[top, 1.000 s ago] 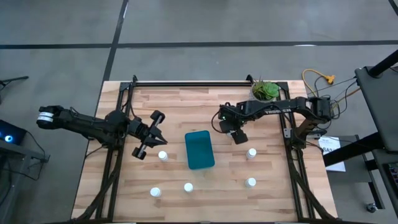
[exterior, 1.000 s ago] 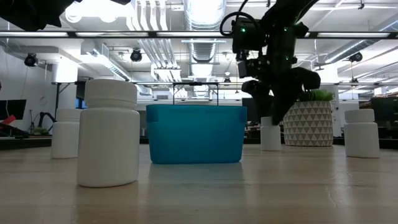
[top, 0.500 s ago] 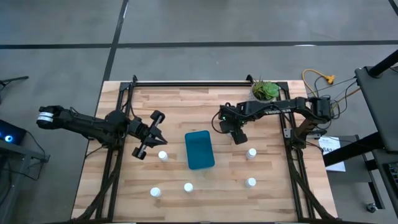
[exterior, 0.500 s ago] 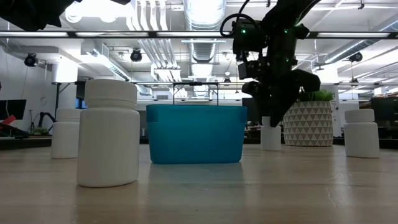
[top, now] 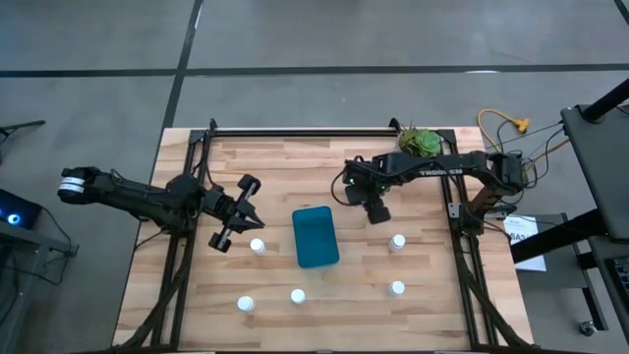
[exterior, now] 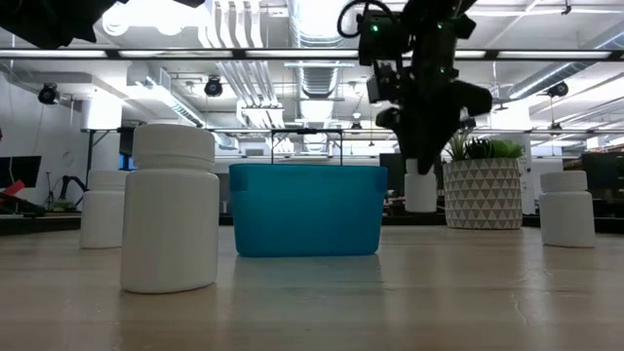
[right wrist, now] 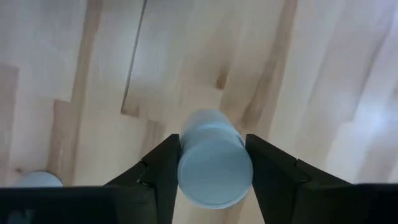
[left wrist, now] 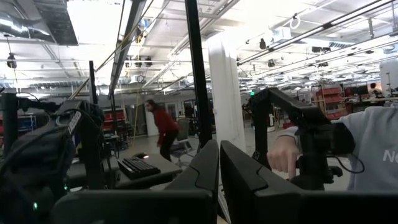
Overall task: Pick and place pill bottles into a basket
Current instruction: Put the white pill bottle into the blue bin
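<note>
My right gripper (top: 376,208) is shut on a small white pill bottle (exterior: 421,190) and holds it above the table, to the right of the teal basket (top: 314,236). The basket also shows in the low view (exterior: 307,210). Several more white bottles stand upright on the table: one left of the basket (top: 257,246), two near the front (top: 246,304) (top: 298,295), and two on the right (top: 397,242) (top: 396,288). My left gripper (top: 250,210) is shut and empty, left of the basket and above the table. My right gripper pinches the bottle between its two fingers (right wrist: 163,169), one on each opposite side of its upper part (right wrist: 214,165). The fingers come from above and point down. The bottle hangs upright below them, its base (exterior: 421,207) clear of the table.
A white patterned pot with a green plant (top: 420,143) stands at the far right of the table, behind the right arm. Dark frame rails (top: 177,265) run along both sides of the wooden top. In the low view, one bottle (exterior: 174,210) stands close to the table's near edge.
My right gripper has risen with the bottle and gone a little toward the table's far edge. The bottle stood on the table a second ago and is now lifted clear, still upright.
</note>
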Controlling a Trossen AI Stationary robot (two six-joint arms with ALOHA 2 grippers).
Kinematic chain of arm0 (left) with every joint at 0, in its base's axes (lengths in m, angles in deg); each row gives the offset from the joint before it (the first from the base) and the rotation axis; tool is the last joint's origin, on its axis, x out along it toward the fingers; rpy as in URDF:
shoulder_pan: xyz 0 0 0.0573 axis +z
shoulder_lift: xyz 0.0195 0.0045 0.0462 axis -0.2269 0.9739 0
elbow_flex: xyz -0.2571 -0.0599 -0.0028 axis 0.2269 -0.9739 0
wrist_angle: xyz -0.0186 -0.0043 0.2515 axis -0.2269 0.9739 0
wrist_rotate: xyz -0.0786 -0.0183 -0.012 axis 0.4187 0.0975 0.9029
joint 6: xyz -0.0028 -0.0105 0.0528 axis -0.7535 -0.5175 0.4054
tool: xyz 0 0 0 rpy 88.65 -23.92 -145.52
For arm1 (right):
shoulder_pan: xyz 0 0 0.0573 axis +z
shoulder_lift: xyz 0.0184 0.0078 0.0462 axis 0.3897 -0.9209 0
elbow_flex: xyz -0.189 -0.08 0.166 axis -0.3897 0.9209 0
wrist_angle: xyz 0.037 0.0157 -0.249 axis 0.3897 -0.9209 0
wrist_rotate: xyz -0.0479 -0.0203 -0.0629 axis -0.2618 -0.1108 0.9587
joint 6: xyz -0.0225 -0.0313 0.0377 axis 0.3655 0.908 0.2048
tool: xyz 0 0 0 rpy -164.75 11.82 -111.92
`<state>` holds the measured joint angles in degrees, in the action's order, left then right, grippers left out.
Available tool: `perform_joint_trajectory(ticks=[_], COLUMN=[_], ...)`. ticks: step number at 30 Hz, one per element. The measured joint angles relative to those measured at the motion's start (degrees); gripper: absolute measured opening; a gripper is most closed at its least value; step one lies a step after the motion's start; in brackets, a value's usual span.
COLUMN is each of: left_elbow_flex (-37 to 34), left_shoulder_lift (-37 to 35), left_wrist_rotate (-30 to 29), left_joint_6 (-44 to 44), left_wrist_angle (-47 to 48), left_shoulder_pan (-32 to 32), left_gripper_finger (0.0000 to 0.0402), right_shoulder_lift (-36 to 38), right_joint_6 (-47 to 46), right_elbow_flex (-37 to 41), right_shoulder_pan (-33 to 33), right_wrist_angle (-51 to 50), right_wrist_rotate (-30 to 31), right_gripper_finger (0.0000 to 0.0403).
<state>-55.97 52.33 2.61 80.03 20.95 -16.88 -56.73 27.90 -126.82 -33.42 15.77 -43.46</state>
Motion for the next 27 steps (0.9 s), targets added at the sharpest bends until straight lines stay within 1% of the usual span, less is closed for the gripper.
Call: perform_joint_trajectory(ticks=[9, 17, 21, 27], left_elbow_flex=[0.00, 0.00, 0.00, 0.00], left_shoulder_lift=[0.00, 0.00, 0.00, 0.00], left_wrist_rotate=[0.00, 0.00, 0.00, 0.00], left_joint_6=[0.00, 0.00, 0.00, 0.00], left_wrist_angle=[0.00, 0.00, 0.00, 0.00], left_shoulder_pan=[0.01, 0.02, 0.02, 0.00], left_gripper_finger=[0.0000, 0.0000, 0.0000, 0.0000], right_shoulder_lift=[0.00, 0.00, -0.01, 0.00], right_joint_6=[-0.95, -1.80, -1.63, -1.36], right_elbow_flex=[-9.55, -16.65, -18.34, -17.90], right_shoulder_pan=[0.57, 3.89, 6.12, 7.75], right_wrist_angle=[-6.34, -7.59, -7.40, -4.18], right_wrist_rotate=[-0.79, -6.83, -6.95, -6.51], right_gripper_finger=[0.0153, 0.0154, 0.0155, 0.0154])
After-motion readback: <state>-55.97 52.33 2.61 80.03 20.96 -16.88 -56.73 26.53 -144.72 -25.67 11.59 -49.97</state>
